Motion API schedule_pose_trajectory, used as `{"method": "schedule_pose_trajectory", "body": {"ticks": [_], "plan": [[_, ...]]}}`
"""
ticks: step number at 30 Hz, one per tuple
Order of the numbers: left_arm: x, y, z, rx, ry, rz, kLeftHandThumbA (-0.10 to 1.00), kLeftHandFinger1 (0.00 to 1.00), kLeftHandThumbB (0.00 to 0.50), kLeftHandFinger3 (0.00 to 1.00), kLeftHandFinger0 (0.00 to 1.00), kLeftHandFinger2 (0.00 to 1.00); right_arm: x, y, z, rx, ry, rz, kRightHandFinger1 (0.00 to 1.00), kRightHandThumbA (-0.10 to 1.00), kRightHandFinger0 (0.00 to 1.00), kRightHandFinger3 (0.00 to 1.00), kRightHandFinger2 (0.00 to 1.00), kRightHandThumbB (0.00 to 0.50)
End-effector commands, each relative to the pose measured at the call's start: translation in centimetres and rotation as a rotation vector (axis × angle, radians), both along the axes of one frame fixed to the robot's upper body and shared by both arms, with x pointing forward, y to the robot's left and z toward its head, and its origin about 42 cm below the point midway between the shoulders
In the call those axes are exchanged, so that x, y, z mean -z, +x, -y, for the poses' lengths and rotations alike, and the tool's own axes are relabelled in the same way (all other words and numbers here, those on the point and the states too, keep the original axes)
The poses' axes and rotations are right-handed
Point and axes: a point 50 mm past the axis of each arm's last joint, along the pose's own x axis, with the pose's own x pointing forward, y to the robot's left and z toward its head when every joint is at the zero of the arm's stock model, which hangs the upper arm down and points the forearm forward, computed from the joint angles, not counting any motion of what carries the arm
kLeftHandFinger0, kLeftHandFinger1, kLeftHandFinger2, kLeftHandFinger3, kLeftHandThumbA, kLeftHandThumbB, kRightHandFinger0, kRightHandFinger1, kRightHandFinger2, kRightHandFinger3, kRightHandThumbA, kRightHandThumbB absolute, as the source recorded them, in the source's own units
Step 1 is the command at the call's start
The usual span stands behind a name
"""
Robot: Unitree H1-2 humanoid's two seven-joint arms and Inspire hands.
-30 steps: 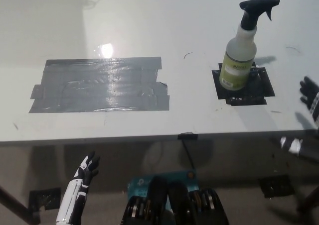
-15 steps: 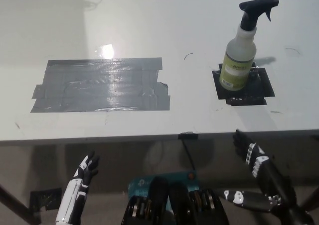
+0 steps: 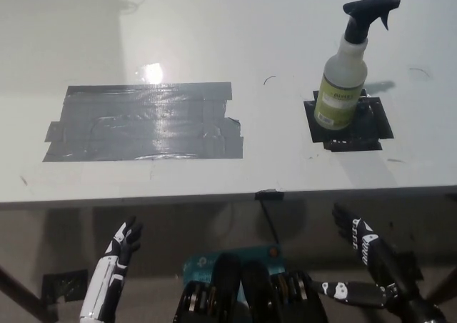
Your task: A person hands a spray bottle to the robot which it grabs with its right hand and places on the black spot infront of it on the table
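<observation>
**benchbot:** Spray bottle point(image 3: 343, 73) is upright on the black spot point(image 3: 350, 123), black trigger head on top, green label facing the camera. Its base sits on the back-left part of that spot, so to me the placing looks done.

**tapefan:** And the hands?

**benchbot:** Both are well clear of the bottle, down below the table edge nearest the robot. The right hand point(image 3: 359, 232) is below and slightly right of the bottle, fingers spread and holding nothing. The left hand point(image 3: 124, 241) rests far off to the bottle's left, also below that edge, fingers loosely apart and empty. My guess is they're parked low so nothing can bump the bottle.

**tapefan:** What's the surface like?

**benchbot:** White table point(image 3: 214, 30), glossy, with a bright light glare well left of the bottle. A big patch of grey tape point(image 3: 146, 121) lies left of the bottle too, with a few small scuff marks around. Under the table it's dim floor with some dark bits I can't make out.
</observation>
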Motion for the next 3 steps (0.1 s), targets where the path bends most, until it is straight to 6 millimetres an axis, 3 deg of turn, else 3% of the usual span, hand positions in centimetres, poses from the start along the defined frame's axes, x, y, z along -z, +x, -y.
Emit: {"method": "schedule_pose_trajectory", "body": {"ticks": [1, 3], "plan": [[-0.65, -0.21, -0.18, 0.001, 0.019, 0.021, 1.00, 1.00, 0.031, 1.00, 1.00, 1.00, -0.31, 0.15, 0.17, -0.035, -0.019, 0.041, 1.00, 1.00, 1.00, 1.00, 1.00, 0.397], [-0.54, -0.34, -0.14, 0.004, 0.018, 0.016, 1.00, 1.00, 0.030, 1.00, 1.00, 1.00, -0.22, -0.07, 0.21, -0.032, -0.019, 0.037, 1.00, 1.00, 1.00, 1.00, 1.00, 0.398]]}}
